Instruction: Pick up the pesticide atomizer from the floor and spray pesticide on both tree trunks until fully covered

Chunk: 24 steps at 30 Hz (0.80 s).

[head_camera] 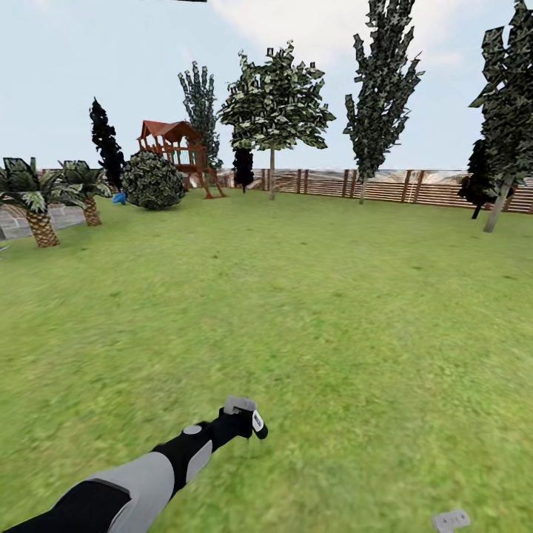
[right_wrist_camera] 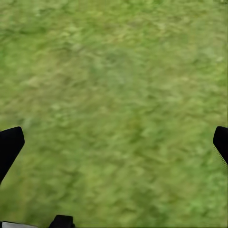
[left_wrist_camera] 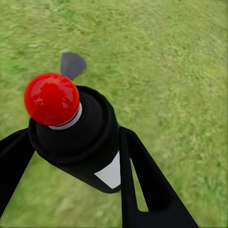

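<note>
Left gripper (left_wrist_camera: 76,166) jaws clamped on pesticide atomizer (left_wrist_camera: 76,135), lower centre over lawn (head_camera: 311,296). Rigid, light, likely slick plastic; grip mid-body. Right gripper (right_wrist_camera: 114,147) jaws spread, empty.

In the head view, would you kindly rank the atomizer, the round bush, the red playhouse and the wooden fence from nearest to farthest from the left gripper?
1. Atomizer: held in the left gripper.
2. Round bush: far left, across the lawn.
3. Red playhouse: just behind the bush.
4. Wooden fence: along the back; its distance relative to the playhouse is too close to call.
</note>
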Motion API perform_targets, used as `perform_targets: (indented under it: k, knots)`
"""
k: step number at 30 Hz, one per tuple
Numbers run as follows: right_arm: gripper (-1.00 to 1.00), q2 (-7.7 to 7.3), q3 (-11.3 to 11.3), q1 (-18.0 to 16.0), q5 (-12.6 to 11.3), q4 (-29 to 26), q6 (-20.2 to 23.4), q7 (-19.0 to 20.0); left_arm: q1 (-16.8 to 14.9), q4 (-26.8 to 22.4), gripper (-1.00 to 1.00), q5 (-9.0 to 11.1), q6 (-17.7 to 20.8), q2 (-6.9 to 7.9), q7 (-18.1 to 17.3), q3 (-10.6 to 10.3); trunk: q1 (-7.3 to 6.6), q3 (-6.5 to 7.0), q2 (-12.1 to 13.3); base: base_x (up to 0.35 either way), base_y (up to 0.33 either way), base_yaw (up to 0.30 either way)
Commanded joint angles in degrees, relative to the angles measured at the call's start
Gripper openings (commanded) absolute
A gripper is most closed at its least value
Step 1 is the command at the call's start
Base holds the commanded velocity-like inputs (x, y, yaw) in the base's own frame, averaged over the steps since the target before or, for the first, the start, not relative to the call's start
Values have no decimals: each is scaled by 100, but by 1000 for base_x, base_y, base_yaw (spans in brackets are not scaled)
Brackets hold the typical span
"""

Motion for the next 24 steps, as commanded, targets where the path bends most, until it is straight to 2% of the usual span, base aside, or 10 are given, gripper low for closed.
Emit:
perform_targets:
  k: [1, 24]
  knots:
    - [100, 0, 43, -10, -49, 25, -38, 26, -6, 10, -100, 61, -21, 0, -13, -44, 7, -7, -9, 350, 0, 0]
    - [100, 6, 44, -10, -48, 25, -42, 26, -6, 10, -100, 61, -21, 0, -10, -44, 7, -7, -9, 350, 0, 0]
